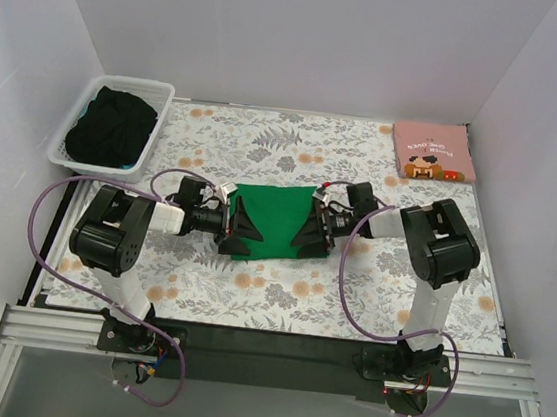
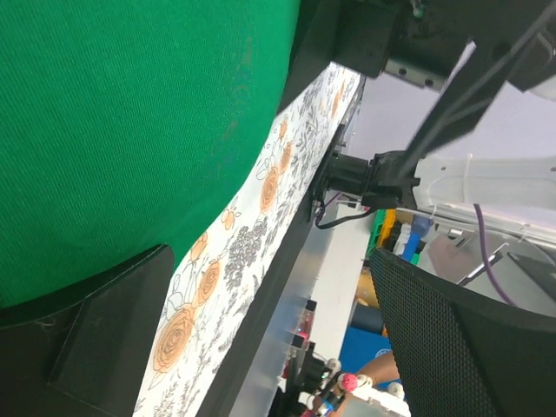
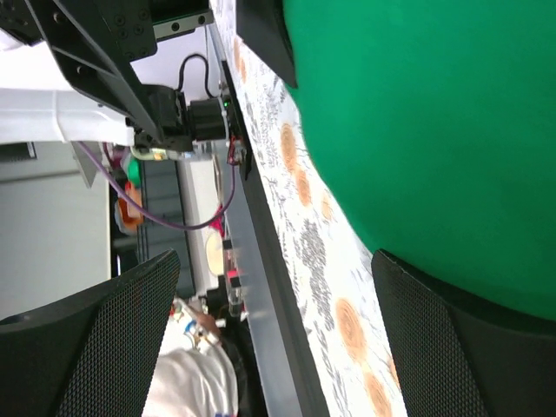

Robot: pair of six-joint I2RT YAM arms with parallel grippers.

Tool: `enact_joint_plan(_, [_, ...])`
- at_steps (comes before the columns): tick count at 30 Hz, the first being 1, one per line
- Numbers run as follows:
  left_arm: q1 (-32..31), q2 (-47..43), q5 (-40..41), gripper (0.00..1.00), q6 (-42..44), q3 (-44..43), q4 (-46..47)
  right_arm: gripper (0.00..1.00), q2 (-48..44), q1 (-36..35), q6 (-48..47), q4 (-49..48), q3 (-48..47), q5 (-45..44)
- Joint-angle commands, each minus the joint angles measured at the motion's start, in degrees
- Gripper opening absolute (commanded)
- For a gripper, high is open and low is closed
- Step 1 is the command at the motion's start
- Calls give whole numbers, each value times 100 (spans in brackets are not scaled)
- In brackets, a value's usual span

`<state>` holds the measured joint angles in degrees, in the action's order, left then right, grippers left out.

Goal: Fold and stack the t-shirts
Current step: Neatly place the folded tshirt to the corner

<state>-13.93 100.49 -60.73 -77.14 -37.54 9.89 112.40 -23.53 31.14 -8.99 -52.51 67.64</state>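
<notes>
The bright green t-shirt point(image 1: 275, 223) lies folded flat in the middle of the floral cloth. My left gripper point(image 1: 241, 226) sits low at its left edge and my right gripper point(image 1: 308, 230) at its right edge, both open and turned on their sides. In the left wrist view the green t-shirt point(image 2: 130, 130) fills the upper left; one finger point(image 2: 95, 339) rests at its edge and the left gripper point(image 2: 278, 347) holds nothing. In the right wrist view the green t-shirt point(image 3: 434, 130) fills the right, and the right gripper point(image 3: 278, 347) is empty. The pink t-shirt point(image 1: 433, 151) lies folded at the back right.
A white slatted basket point(image 1: 156, 139) holding dark cloth stands at the back left. White walls close in the table on three sides. The table's front edge point(image 2: 261, 330) runs some way from both grippers.
</notes>
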Motion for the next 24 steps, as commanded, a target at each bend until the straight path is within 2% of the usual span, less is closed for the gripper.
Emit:
enact_joint_plan(1, [101, -222, 211, 98, 673, 97, -453, 98, -209, 418, -493, 415, 433, -296])
enact_joint_plan(6, [189, -442, 62, 98, 841, 72, -479, 98, -561, 691, -1170, 1197, 558, -348])
enact_joint_plan(9, [154, -924, -158, 98, 973, -279, -558, 98, -955, 972, -1513, 1776, 216, -269])
enact_joint_plan(10, [85, -1396, -71, 98, 1095, -393, -611, 98, -1244, 1147, -1671, 1996, 93, -451])
enact_joint_plan(11, [-221, -1609, 138, 98, 1618, -621, -759, 98, -1421, 1244, -1951, 2381, -82, -636])
enact_joint_plan(13, [-696, -2031, 1094, 98, 2297, -894, -1496, 98, -1964, 1517, -1962, 2455, -75, -1330])
enact_joint_plan(14, [-1212, -2094, 1559, 94, 2892, -991, -1681, 98, -2107, 1614, -1919, 2438, -23, -1497])
enact_joint_plan(15, [-1382, -2164, 1895, 91, 3115, -1097, -1805, 98, -2230, 1693, -1831, 2446, 4, -1629])
enact_joint_plan(16, [-1523, -2191, 2586, 88, 3292, -1124, -1789, 98, -2423, 1807, -1804, 2446, 21, -1822])
enact_joint_plan(18, [-1892, -2052, 3117, 83, 3991, -1325, -1867, 98, -2608, 1887, -1804, 2455, 109, -2069])
enact_joint_plan(19, [-2042, -1807, 3694, 78, 4249, -1448, -1938, 98, -2774, 1913, -1813, 2455, 153, -2323])
enact_joint_plan(20, [-2365, -1691, 4004, 67, 4504, -1536, -1982, 98, -2846, 1922, -1821, 2455, 214, -2403])
enact_joint_plan(21, [-2542, -1569, 4277, 60, 5089, -1615, -1982, 98, -2916, 1940, -1822, 2455, 293, -2465])
enact_joint_plan(22, [-2709, -1350, 4793, 54, 5330, -1790, -1965, 98, -3073, 1957, -1813, 2438, 433, -2605])
enact_joint_plan(24, [-3167, -929, 5166, 48, 5788, -2002, -1930, 98, -3171, 2018, -1787, 2359, 566, -2676])
